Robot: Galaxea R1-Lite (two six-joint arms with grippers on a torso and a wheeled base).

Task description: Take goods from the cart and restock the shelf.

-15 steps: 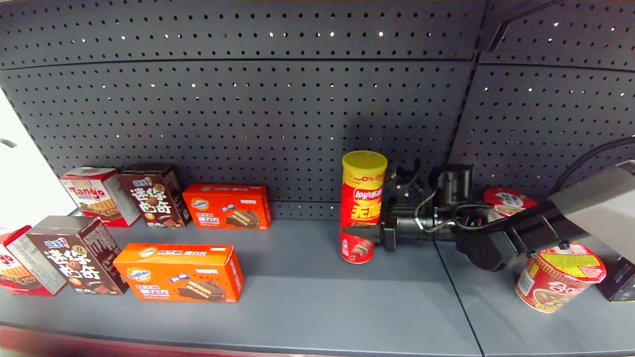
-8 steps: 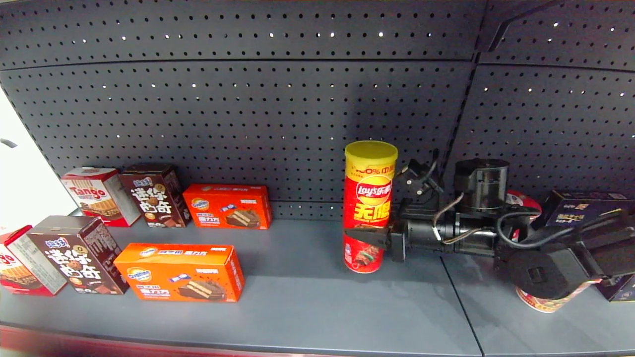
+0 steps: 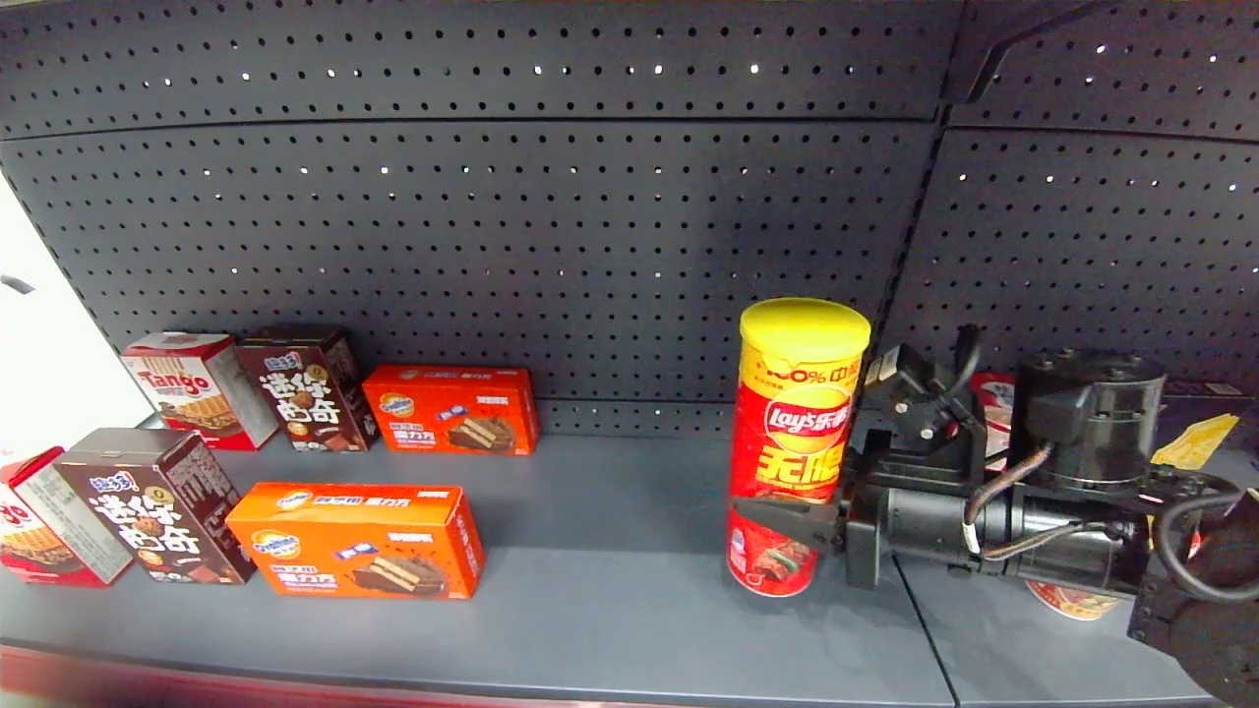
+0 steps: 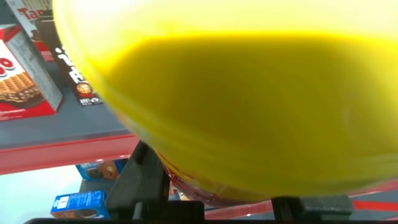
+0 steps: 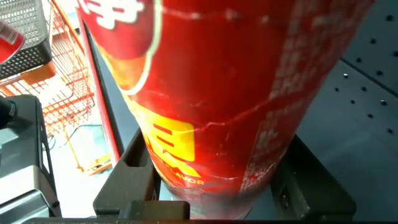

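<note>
Currently, right claw point(image 3: 787, 513) is clamping the upright chip can point(image 3: 799, 433), placing it; next probably seating it on the shelf point(image 3: 590, 600), then releasing.

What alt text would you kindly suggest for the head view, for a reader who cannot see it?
The right gripper holds a red chip can with a yellow lid upright at a grey shelf; snack boxes sit farther left.

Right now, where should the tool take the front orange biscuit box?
Take the front orange biscuit box from above at mid-length, probably, closing on its broad front and back faces: its narrowest span; a brown box crowds its left end.
</note>
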